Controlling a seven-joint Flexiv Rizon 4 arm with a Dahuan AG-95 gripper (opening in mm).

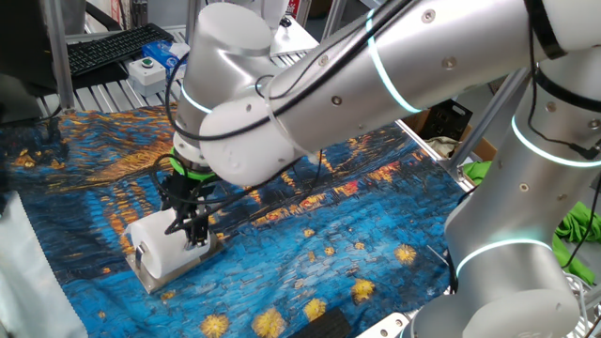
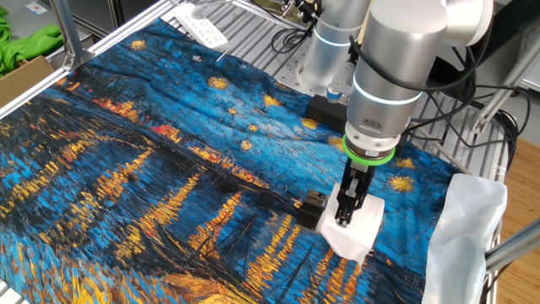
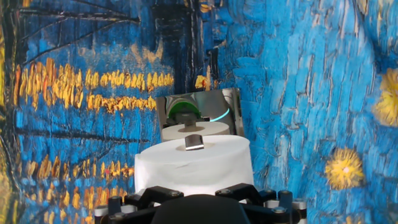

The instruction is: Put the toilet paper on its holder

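Note:
The white toilet paper roll (image 1: 161,246) rests low on the painted cloth, on the grey metal holder (image 1: 150,278). In the hand view the roll (image 3: 193,163) fills the lower middle. The holder's shiny plate (image 3: 229,106) stands behind it and mirrors the hand. A small dark bar end (image 3: 194,142) shows at the roll's top. My gripper (image 1: 195,231) points down onto the roll's top edge, and its fingers stand apart, not pinched on the paper. From the other side the gripper (image 2: 347,213) sits on the roll (image 2: 358,233). The fingertips are hidden in the hand view.
A blue and yellow painted cloth (image 1: 310,235) covers the table. A white button box (image 1: 147,69) and a keyboard (image 1: 113,47) lie beyond its far edge. A white power strip (image 2: 202,24) and green cloth (image 2: 21,46) lie off the cloth. A white sheet (image 2: 468,228) hangs near the roll.

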